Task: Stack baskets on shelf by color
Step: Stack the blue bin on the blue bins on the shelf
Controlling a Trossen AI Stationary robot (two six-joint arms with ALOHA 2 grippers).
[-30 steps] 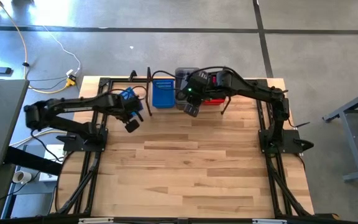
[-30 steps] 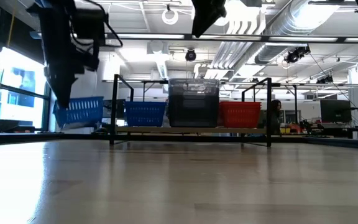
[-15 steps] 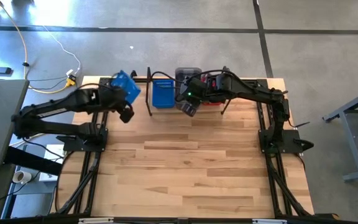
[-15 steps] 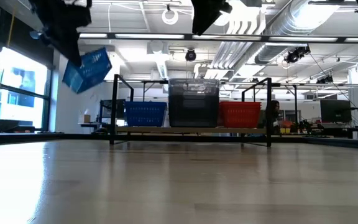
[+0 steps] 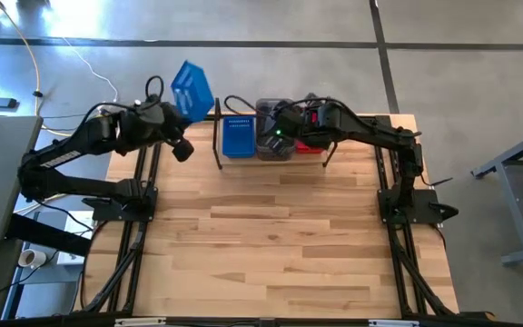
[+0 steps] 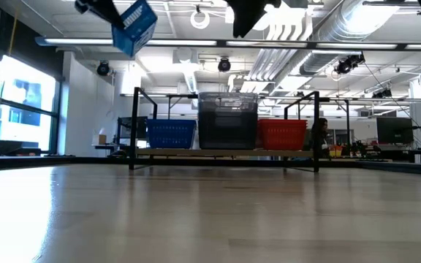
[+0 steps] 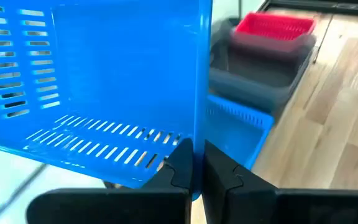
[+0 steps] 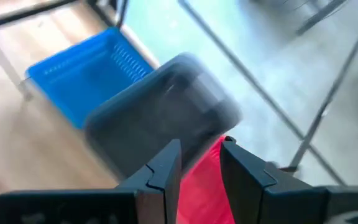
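Your left gripper (image 7: 194, 163) is pinching one wall of a blue basket (image 5: 192, 88), fingers shut tight on the thin plastic. It is holding that basket high in the air, tipped on its side, near the back left corner of the table (image 5: 280, 245). In the low view the blue basket (image 6: 133, 25) is hanging well above the shelf (image 6: 225, 152).

On the shelf, three piles of baskets are sitting side by side. A second blue basket (image 5: 238, 136) is at the left end, a grey stack (image 6: 227, 119) is in the middle, and a red basket (image 6: 281, 134) is at the right end. The grey stack is standing taller than the other two.

Your right gripper (image 8: 199, 163) is hanging over the grey and red baskets. Its fingers are standing a little apart, about a quarter of the way, with the edge of the red basket showing between them. You cannot tell from the pictures if it is gripping anything.
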